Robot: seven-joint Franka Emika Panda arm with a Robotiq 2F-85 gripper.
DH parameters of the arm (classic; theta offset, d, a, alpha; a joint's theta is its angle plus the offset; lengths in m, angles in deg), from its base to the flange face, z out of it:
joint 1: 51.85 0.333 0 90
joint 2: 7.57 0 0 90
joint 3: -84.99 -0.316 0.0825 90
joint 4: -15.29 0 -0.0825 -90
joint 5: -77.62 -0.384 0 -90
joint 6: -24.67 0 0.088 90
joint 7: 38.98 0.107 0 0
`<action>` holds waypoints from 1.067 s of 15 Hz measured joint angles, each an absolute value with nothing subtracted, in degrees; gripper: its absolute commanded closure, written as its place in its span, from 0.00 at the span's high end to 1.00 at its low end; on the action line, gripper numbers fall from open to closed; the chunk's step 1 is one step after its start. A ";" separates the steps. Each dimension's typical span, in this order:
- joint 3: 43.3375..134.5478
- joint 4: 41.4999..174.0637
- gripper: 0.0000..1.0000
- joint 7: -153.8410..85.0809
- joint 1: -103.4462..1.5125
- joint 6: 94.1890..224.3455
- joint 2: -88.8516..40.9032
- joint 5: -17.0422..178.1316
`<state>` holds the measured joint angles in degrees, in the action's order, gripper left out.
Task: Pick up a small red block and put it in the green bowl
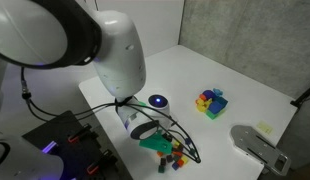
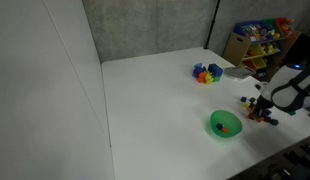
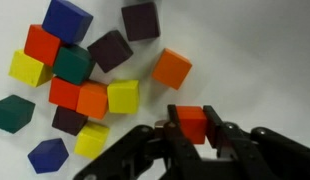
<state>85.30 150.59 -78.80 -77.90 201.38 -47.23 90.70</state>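
In the wrist view my gripper (image 3: 193, 128) is shut on the small red block (image 3: 192, 121), with a finger pressed against each side of it. It sits at the edge of a pile of loose little cubes (image 3: 85, 85) in red, orange, yellow, blue, purple and green. In an exterior view the gripper (image 2: 261, 110) is low over these cubes, just beside the green bowl (image 2: 225, 125), which holds small coloured pieces. In an exterior view the bowl (image 1: 153, 144) is partly hidden behind the gripper (image 1: 167, 150).
A big multicoloured block cluster (image 1: 210, 101) stands farther back on the white table (image 2: 155, 100); it also shows in an exterior view (image 2: 205, 73). A toy shelf (image 2: 257, 40) stands beyond the table. A grey device (image 1: 257, 145) lies near the table's edge.
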 measured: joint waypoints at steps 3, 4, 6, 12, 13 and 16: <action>85.30 151.95 0.10 -75.20 -74.43 201.39 -44.27 90.70; 85.25 152.64 0.10 -73.78 -72.96 201.39 -42.95 90.70; 84.95 154.17 0.10 -70.58 -69.84 201.39 -39.89 90.70; 79.36 159.42 0.10 -62.65 -65.32 199.73 -29.24 89.50; 77.78 160.31 0.46 -62.52 -65.39 198.89 -27.88 88.26; 74.23 162.31 0.68 -62.51 -65.45 195.48 -24.68 83.97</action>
